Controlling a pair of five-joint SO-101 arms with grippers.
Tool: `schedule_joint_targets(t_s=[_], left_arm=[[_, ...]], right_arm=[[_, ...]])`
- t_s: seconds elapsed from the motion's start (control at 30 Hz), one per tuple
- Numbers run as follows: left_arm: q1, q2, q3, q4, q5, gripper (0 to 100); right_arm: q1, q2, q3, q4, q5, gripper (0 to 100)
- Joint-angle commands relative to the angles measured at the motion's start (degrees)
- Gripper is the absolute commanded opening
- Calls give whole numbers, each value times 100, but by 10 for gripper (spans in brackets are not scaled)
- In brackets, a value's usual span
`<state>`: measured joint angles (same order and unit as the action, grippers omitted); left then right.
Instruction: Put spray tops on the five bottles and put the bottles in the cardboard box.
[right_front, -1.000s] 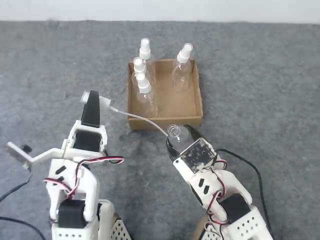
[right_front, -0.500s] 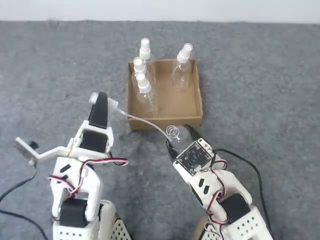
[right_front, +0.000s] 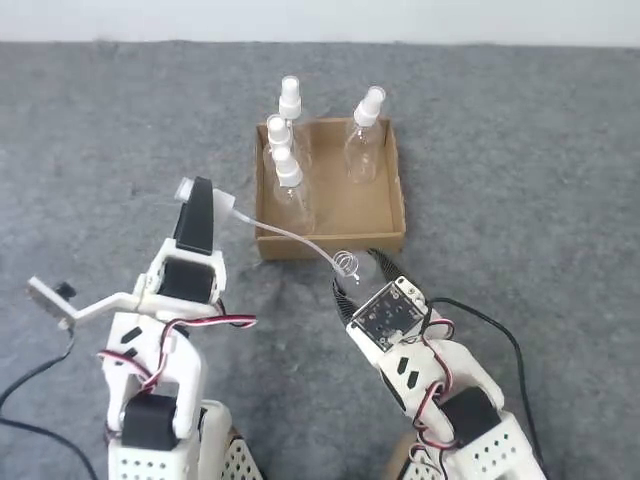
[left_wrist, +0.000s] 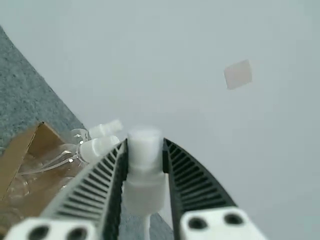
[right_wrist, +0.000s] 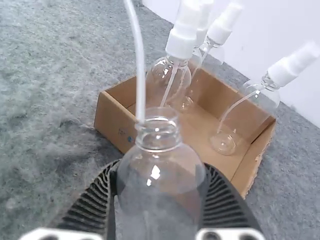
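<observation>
The left tool (right_front: 198, 192) has slid a little toward 3 o'clock. The thin tube (right_front: 290, 238) under its spray top (left_wrist: 144, 165) now meets the mouth of the bottle (right_wrist: 159, 175). The left tool is squeezed tight on the spray top. The right tool (right_front: 360, 272) hugs the bottle and holds it upright over the grey counter (right_front: 520, 200), just at 6 o'clock from the box (right_front: 398, 215). Four bottles (right_front: 365, 150) with tops already stand in the box. This looks like the last one. I think the tube should slide down inside next.
</observation>
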<state>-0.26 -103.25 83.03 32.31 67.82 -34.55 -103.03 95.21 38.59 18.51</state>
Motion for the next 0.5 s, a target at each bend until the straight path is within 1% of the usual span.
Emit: schedule_joint_targets(t_s=[0.0,0.2,0.4,0.47], left_arm=[[9,-26,180,-527,-79,11],[9,-26,224,-580,-316,11],[9,-26,198,-580,-308,11],[-114,-35,136,-633,-281,11]], right_arm=[[-57,-92,123,-48,97,69],[-57,-92,123,-48,97,69],[-57,-92,123,-48,97,69],[-57,-92,123,-48,97,69]])
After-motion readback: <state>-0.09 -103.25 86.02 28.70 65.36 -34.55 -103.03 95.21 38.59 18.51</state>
